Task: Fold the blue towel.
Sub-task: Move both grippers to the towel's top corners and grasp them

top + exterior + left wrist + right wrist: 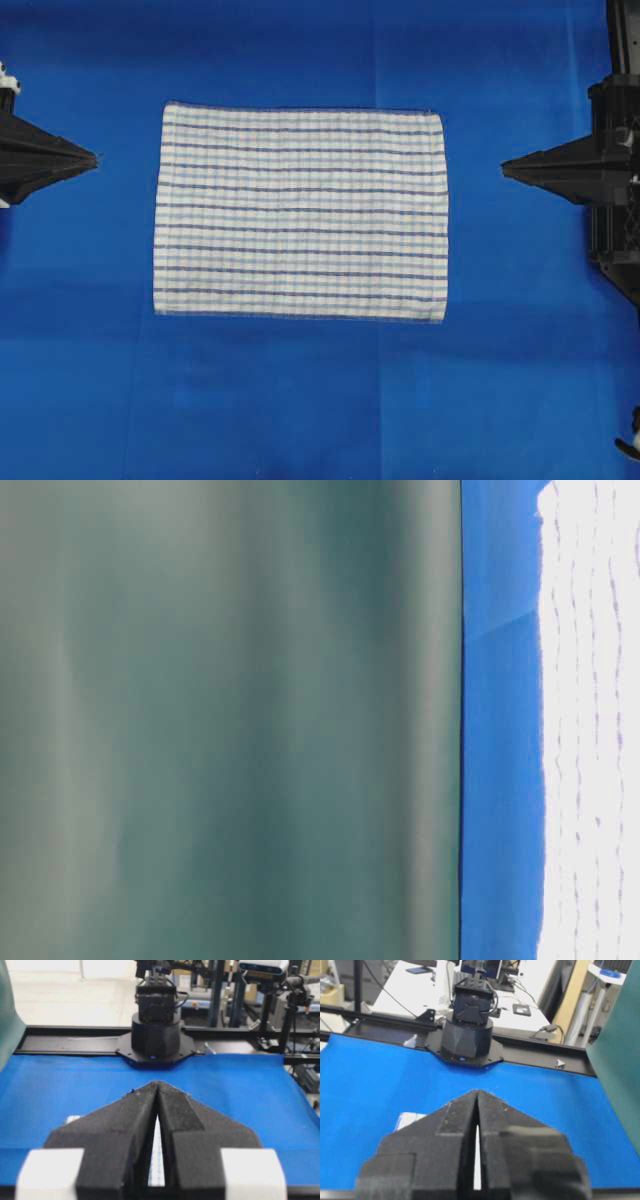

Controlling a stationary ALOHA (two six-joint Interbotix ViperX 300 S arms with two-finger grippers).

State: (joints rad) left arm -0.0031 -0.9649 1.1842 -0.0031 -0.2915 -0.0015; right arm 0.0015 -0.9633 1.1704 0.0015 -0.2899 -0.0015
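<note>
White, blue-striped towel (300,215) lies flat between the left gripper (95,157) and right gripper (505,169), both pinched closed, empty. Soft, floppy cloth; I'd grab corners nearest each.

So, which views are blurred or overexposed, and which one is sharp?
Overhead view: sharp, evenly lit, the towel stripes clear. Table-level view: mostly filled by a blurred green sheet, and the towel is washed out nearly white. Both wrist views: the near hand is soft, left hand and right hand, and the background is sharper.
</note>
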